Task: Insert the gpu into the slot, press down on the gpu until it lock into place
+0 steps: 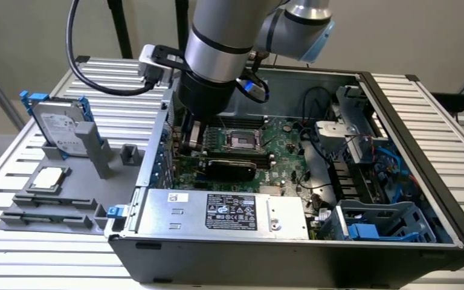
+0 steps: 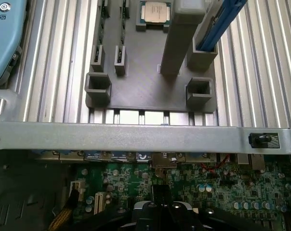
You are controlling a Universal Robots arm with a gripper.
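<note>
Black gpu (image 1: 228, 168) on motherboard (image 1: 289, 138) in exterior view; wrist view: hand (image 2: 160, 195) closed together.

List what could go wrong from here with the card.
The gripper is low near one end of the black card; an uneven push may seat it crooked. Whether it sits square cannot be told, so pressing may strain the board. The arm runs close to the case wall and may scrape it.
</note>
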